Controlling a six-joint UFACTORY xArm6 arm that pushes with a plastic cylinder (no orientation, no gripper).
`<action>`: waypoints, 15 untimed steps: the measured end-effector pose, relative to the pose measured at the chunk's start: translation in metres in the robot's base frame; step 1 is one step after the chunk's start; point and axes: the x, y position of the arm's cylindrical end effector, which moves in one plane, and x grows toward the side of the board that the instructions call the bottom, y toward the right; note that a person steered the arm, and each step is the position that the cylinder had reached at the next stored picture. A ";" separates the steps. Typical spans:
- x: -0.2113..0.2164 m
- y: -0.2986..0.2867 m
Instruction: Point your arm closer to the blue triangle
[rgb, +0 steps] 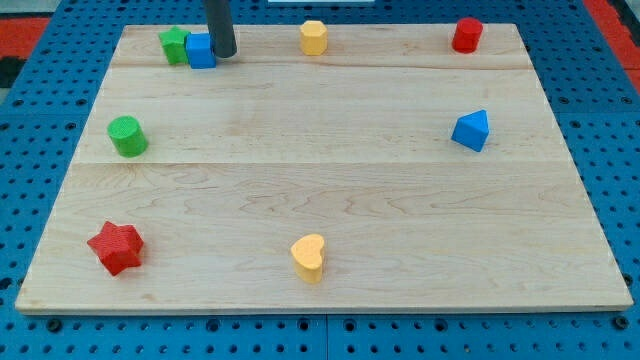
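- Blue, triangular, solid-looking small block, the blue triangle (471, 130): lies at the view's right on the wooden board (330, 200), about mid-height, well apart from every other block.
- Handling, as a judgement: it looks light, rigid and smooth-faced, so it would likely slide easily on the wood and turn if nudged off-centre; there is no taking hold of it, only pushing against a flat face, and the task asks merely for an approach.
- Orientation: its apex points toward the view's top and slightly right; the broad base faces the view's bottom-left. No clear long axis can be made out.
- Dark straight rod ending in the tip (223, 54): at the view's top left, far from the blue triangle across the board. The arm carries no jaws, so it neither opens, closes nor holds anything.
- Blue cube (200, 50): just left of the tip, seemingly touching it.
- Green star (174, 45): against the blue cube's left side.
- Yellow hexagonal block (314, 37): top centre.
- Red cylinder (466, 34): top right, nearest neighbour above the blue triangle.
- Green cylinder (127, 136): left, mid-height.
- Red star (116, 247): bottom left.
- Yellow heart (309, 257): bottom centre.
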 end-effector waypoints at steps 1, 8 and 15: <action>0.021 0.000; 0.066 0.035; 0.060 0.313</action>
